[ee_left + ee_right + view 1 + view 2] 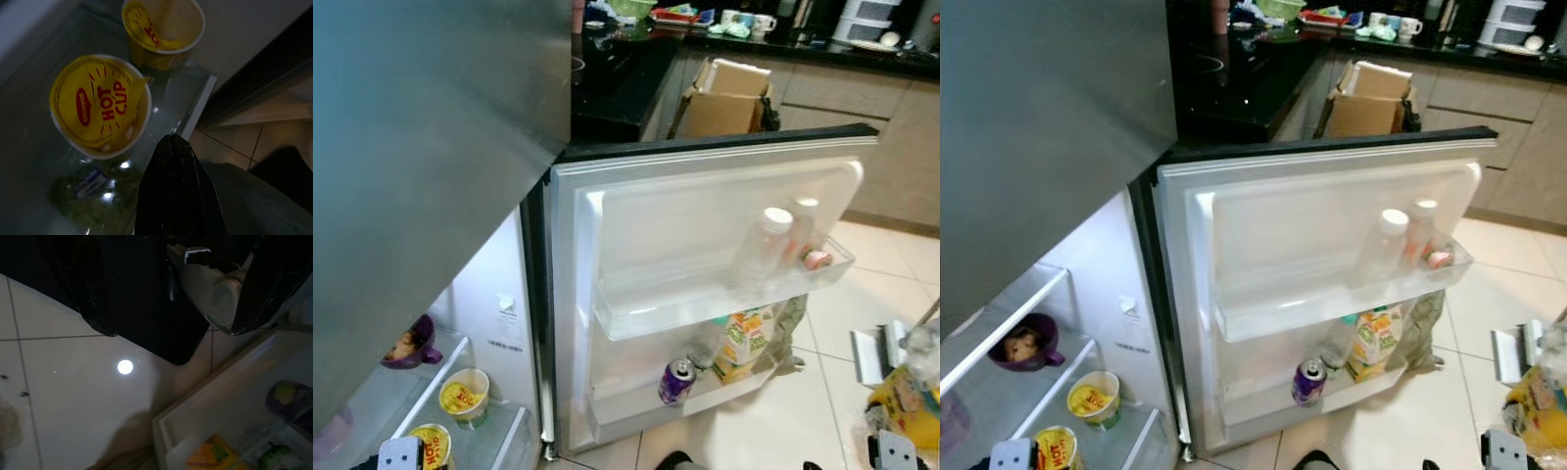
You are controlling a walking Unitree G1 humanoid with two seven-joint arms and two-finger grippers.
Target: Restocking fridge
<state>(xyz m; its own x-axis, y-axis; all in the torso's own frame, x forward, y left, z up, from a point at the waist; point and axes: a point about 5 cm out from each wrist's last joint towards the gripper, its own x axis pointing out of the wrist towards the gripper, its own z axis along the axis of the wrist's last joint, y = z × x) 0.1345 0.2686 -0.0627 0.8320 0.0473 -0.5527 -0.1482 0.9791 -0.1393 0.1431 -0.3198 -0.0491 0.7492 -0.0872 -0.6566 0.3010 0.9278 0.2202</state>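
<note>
While the fridge door [705,235] stands open | left gripper [178,191] closed, empty, by two cups [463,395] at 7 o'clock on the glass shelf [195,115] | right gripper [171,298] open over floor | groceries bag [911,392] at 4 o'clock | advice: reach the bag first, grip low.

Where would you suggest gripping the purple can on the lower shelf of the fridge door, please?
Probably around the upper body of the purple can, coming from the open front above the lower door shelf. It leans in the shelf, whose front rail hides its base, and the clear bottle crowds one side.
</note>
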